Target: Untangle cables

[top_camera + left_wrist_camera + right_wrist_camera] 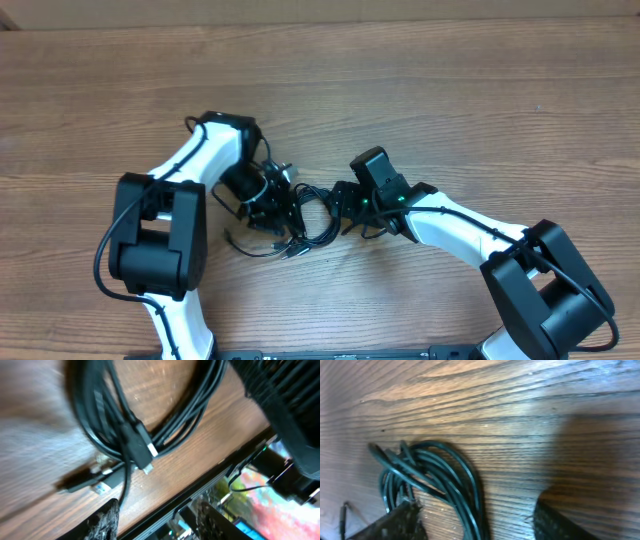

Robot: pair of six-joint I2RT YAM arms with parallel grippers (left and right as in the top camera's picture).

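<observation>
Wooden table (450,80); looped black cables (312,218) on it.

The cables (308,215) lie on the surface (420,90), between the left pincer (272,203) and the right pincer (343,205).

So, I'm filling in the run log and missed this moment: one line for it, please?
phase: untangling | left tool: open, above cables | right tool: open, at the bundle | cables: looped together on table
</observation>
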